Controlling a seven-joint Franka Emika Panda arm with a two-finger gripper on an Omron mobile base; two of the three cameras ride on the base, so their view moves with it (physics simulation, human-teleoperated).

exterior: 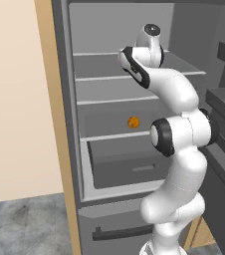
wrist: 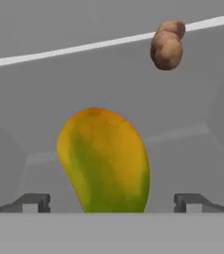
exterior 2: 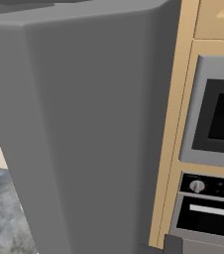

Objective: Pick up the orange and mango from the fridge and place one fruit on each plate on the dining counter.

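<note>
Gripper (wrist: 112, 202) spread wide — mango (wrist: 104, 161) between its fingertips, untouched; orange (exterior: 133, 122) on a fridge (exterior: 64, 124) shelf.

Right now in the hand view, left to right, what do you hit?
Left fingertip → mango between the open hand's tips → brown lumpy item higher up by the white shelf edge → right fingertip.

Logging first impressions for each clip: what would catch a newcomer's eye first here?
In the hand view, a big yellow-green mango sits right in front of the open claw, between its two dark tips, with a lumpy brown item on the shelf farther back. In the left base view, the white arm reaches into the open fridge, where a small orange sits on a lower shelf.
</note>
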